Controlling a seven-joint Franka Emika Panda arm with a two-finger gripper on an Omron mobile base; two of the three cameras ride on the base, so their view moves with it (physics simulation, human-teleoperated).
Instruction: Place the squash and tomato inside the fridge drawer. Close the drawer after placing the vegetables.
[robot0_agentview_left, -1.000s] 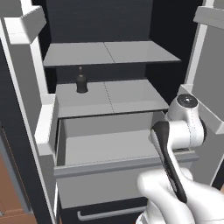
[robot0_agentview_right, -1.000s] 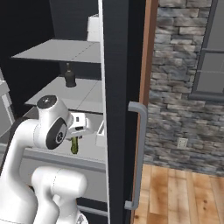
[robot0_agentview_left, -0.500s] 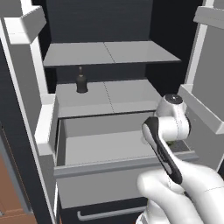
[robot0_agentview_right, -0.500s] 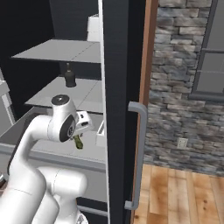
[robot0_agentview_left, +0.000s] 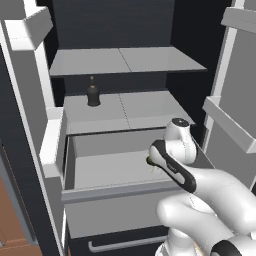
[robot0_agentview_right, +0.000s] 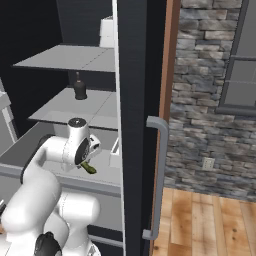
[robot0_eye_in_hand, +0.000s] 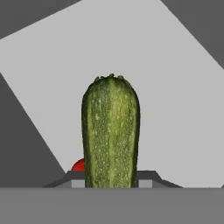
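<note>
My gripper (robot0_eye_in_hand: 111, 177) is shut on the squash (robot0_eye_in_hand: 111, 131), a dark green speckled vegetable that sticks out lengthwise past the fingertips (robot0_eye_in_hand: 146, 178). The hand hangs over the open fridge drawer (robot0_agentview_left: 120, 210), a deep light grey box pulled out below the shelves. From the right base view the squash (robot0_agentview_right: 89, 167) pokes down out of the hand toward the drawer's floor. A sliver of the red tomato (robot0_eye_in_hand: 78, 165) shows low beside the squash, mostly hidden by it. In the left base view my own arm covers the gripper, and a speck of green squash (robot0_agentview_left: 148, 160) shows at its edge.
A dark bottle (robot0_agentview_left: 93, 95) stands on the shelf just behind the drawer. The open fridge door with its bar handle (robot0_agentview_right: 160, 175) rises close on the right. Door bins (robot0_agentview_left: 50, 145) flank the drawer on the left. A black lower drawer (robot0_agentview_left: 125, 243) sits beneath.
The hand has swung left and down from beside the right door to above the drawer, carrying the squash with it. The drawer and bottle have not moved.
</note>
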